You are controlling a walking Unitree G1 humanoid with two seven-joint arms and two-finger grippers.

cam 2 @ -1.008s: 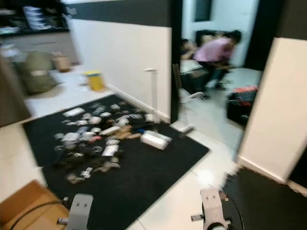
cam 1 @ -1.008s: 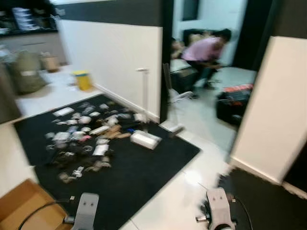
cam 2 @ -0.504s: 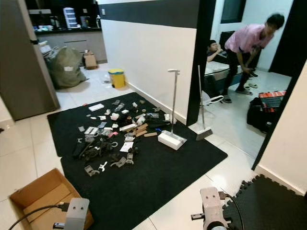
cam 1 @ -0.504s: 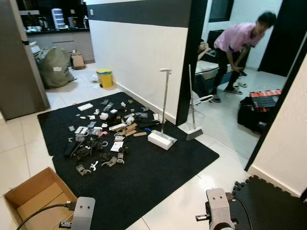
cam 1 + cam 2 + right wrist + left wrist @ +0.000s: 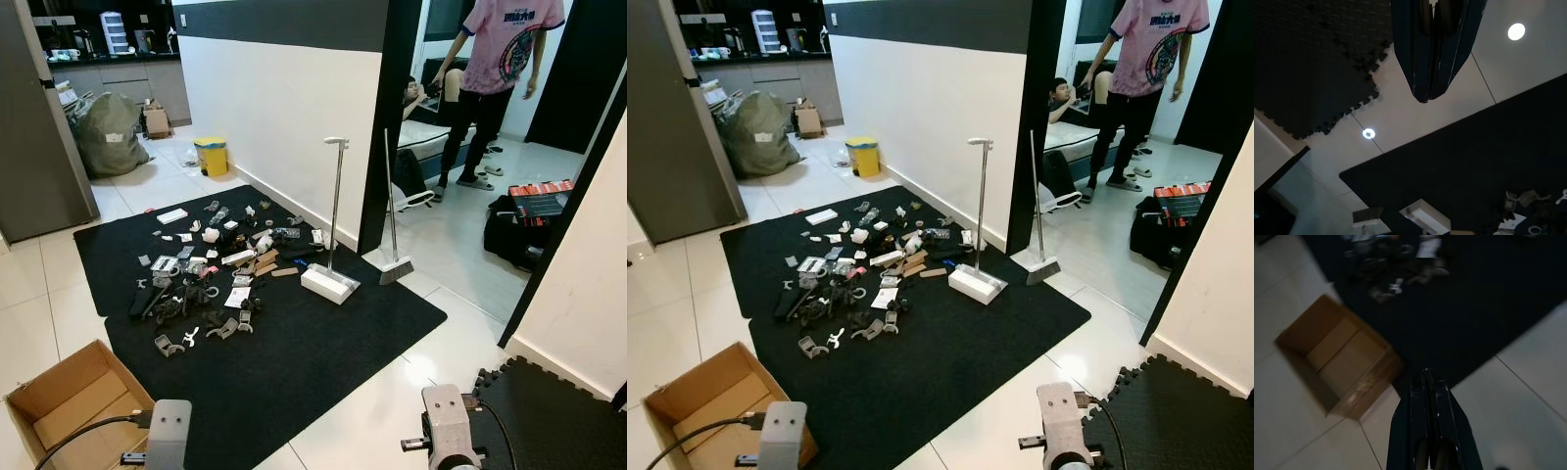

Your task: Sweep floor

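Scattered clutter on a black rug, with broom and dustpan standing at the far edge, both claws idle.

Head views: a large black rectangular rug (image 5: 294,362) lies on the white tiled floor (image 5: 39,294), strewn with a pile of small grey, white and brown scraps (image 5: 211,279). A white long-handled dustpan (image 5: 330,282) stands upright on the rug's far side; just beyond it a grey broom (image 5: 393,262) leans by the black doorway post. An open brown cardboard box (image 5: 69,406) sits near the left arm. A person in a pink shirt (image 5: 500,59) stands in the room beyond.
Left wrist view: the left claw (image 5: 1427,382) is closed, empty, hanging over tile beside the box.
Right wrist view: the right claw (image 5: 1432,93) is closed, empty, above tile between the rug and a dark foam mat (image 5: 1308,63).
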